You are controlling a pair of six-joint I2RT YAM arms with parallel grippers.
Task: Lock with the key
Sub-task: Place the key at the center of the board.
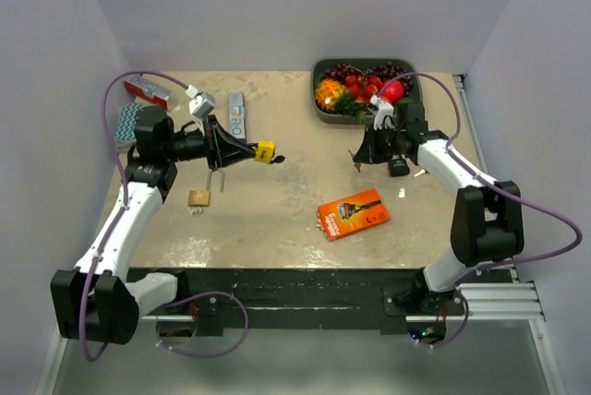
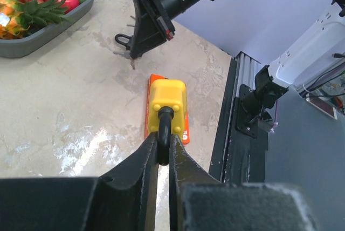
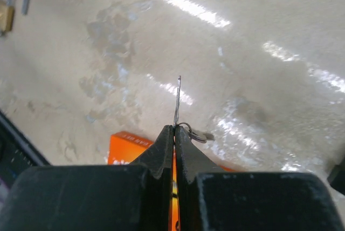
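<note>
Two pinches: left gripper (image 2: 164,140) on black shackle (image 2: 164,126) of yellow padlock (image 2: 168,101), right gripper (image 3: 173,129) on key (image 3: 177,99)

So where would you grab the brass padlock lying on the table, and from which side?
On the brass padlock, probably the block-shaped body, from straight above, jaws across its side edges: it lies flat on the table, and the thin shackle offers little to pinch.
</note>
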